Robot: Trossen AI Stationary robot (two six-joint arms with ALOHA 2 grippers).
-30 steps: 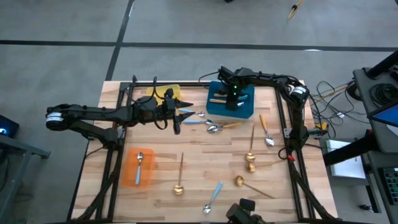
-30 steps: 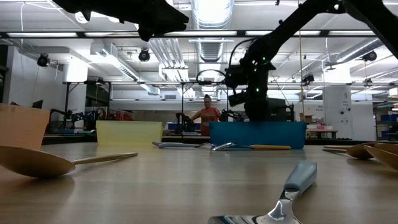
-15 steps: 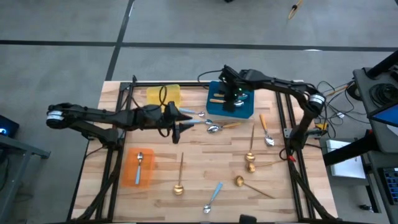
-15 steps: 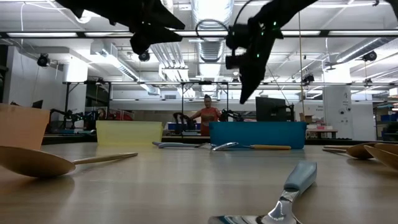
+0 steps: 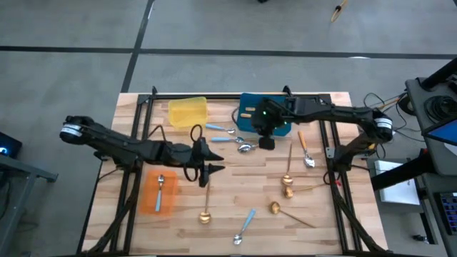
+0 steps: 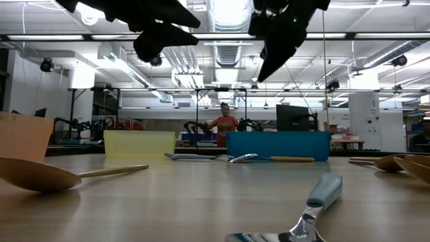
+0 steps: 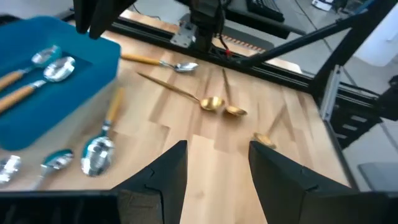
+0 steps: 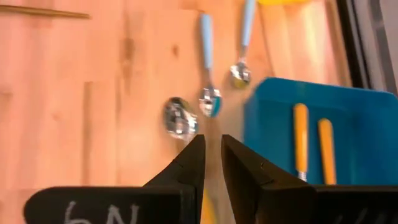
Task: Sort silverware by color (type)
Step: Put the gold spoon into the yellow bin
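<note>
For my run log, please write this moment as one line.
left gripper: open, empty, mid-table | right gripper: nearly shut, empty, beside blue tray | orange spoons: two in blue tray

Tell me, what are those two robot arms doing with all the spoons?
They are sorting spoons by color into trays. The blue tray holds two orange-handled spoons, and the orange tray holds one blue-handled spoon. The yellow tray looks empty. Right now neither arm carries anything: the left gripper hovers mid-table with open fingers, and the right gripper hovers beside the blue tray with its fingers nearly together. Gold spoons lie loose on the table.
</note>
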